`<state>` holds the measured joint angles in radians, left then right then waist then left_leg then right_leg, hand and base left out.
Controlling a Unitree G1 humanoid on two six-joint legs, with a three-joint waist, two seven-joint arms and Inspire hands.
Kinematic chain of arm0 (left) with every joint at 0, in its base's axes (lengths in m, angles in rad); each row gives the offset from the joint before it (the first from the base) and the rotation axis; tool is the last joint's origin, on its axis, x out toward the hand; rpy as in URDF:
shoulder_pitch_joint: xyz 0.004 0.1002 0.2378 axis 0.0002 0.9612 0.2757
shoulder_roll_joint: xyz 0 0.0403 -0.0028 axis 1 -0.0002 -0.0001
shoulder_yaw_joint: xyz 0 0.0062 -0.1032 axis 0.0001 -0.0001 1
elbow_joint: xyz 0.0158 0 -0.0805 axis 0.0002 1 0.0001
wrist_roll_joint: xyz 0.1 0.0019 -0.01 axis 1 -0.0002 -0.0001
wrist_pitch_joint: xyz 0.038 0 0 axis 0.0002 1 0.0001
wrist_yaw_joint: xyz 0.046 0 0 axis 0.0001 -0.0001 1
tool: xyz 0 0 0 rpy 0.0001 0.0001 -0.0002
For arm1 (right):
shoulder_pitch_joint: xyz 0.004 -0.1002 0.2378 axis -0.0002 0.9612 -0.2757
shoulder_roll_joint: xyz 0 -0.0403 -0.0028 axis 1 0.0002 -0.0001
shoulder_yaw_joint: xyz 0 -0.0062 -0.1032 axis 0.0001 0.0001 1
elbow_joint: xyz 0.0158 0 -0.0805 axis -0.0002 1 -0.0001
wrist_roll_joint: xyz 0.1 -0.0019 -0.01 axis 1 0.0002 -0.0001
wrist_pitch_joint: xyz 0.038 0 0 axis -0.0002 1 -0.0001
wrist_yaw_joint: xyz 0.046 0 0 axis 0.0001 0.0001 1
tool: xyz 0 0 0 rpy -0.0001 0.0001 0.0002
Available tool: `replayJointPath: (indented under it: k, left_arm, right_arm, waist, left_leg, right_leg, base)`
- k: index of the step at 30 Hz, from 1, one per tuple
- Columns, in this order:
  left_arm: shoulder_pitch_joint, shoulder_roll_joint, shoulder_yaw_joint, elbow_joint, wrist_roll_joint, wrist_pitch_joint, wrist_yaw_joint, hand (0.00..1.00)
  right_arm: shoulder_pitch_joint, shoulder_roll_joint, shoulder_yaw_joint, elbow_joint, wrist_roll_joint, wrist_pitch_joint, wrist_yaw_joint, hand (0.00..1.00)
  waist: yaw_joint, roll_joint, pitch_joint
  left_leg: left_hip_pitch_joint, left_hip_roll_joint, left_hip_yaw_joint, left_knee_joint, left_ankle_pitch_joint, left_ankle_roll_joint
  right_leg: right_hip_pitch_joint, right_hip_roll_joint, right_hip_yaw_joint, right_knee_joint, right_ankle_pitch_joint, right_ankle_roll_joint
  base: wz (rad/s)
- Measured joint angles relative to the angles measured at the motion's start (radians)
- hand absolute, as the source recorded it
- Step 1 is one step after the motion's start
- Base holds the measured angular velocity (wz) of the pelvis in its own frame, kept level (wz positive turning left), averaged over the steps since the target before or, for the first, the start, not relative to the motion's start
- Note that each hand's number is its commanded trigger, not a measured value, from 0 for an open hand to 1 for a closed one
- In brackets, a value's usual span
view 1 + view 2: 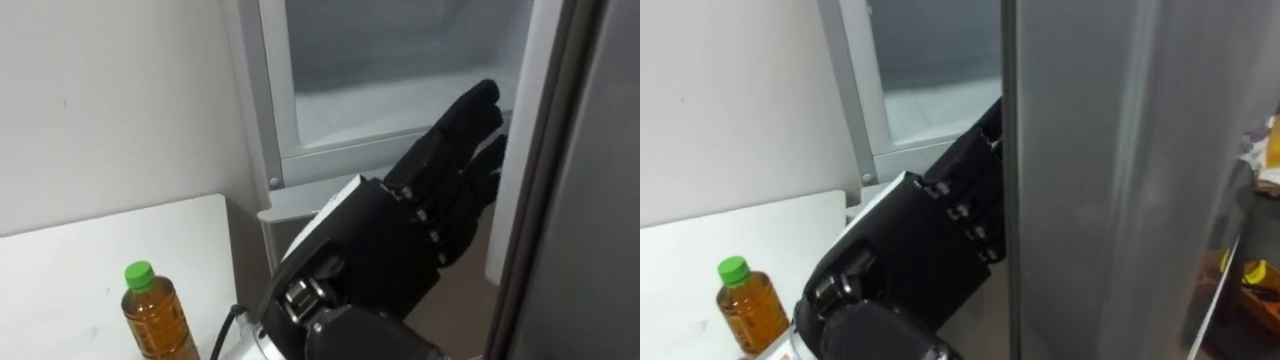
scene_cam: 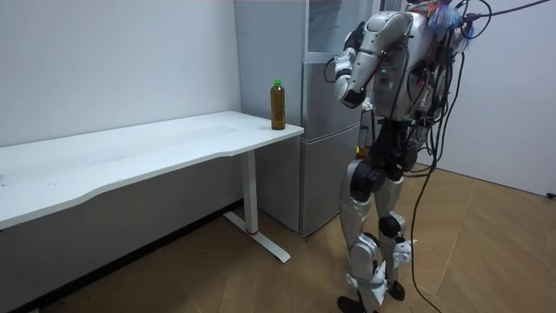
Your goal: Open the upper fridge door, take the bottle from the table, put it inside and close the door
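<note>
Fridge (image 2: pixel 326 174): tall, grey, against the far wall, just right of the table. The robot stands right in front of it, upright on both legs.

Upper compartment (image 1: pixel 400 60): open, with a pale interior inside a light frame.

Fridge door (image 1: pixel 1110 180): grey, swung open. Its edge stands close on the right and hides the fingertips in the right eye view.

Table (image 2: pixel 156 148): white top on white legs, left of the fridge. Its right end lies just beside the fridge wall.

Left hand (image 1: pixel 430 205): black, raised in front of the open compartment with its back to the camera. The fingers (image 1: pixel 470 110) are stretched out straight towards the far right and grasp nothing. They appear to reach the inner side of the open door, but contact cannot be told.

Bottle (image 1: pixel 155 315): amber liquid, green cap. It stands upright on the table near the right end, left of the hand and apart from it.
</note>
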<state>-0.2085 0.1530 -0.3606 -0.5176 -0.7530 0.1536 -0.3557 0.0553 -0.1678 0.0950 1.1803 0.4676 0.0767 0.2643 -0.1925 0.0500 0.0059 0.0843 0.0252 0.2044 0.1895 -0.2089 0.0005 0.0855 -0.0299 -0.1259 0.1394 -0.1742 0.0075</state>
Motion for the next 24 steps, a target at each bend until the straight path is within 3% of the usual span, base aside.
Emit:
replayJointPath:
  k: [10, 18, 24]
  left_arm:
    - [0.0, 0.014, 0.0, 0.0, -0.001, 0.0, -0.009, 0.0]
    - [0.0, 0.016, 0.001, 0.0, -0.001, 0.0, -0.009, 0.0]
    - [0.0, 0.023, 0.002, 0.002, -0.001, 0.0, -0.01, 0.0]
  right_arm:
    - [-0.012, -0.005, -0.015, 0.03, 0.041, -0.003, 0.0, 0.0]
    - [-0.025, -0.004, -0.022, 0.063, 0.04, -0.014, -0.001, 0.0]
    - [-0.024, -0.002, -0.033, 0.063, 0.041, -0.016, -0.001, 0.0]
  waist:
    - [-0.026, 0.021, 0.0051]
    - [-0.026, 0.021, 0.0052]
    - [-0.028, 0.014, 0.0096]
  left_leg:
    - [0.013, 0.002, 0.016, -0.002, 0.0, 0.0]
    - [0.016, 0.002, 0.016, -0.002, 0.0, 0.0]
    - [0.022, 0.002, 0.018, -0.004, 0.0, 0.0]
  right_leg:
    - [0.0, 0.003, 0.029, 0.0, 0.001, -0.002]
    - [-0.002, 0.004, 0.035, 0.006, 0.002, -0.002]
    - [-0.005, 0.004, 0.043, 0.01, 0.001, -0.002]
  base:
    - [-0.1]
    - [-0.01]
    - [-0.04]
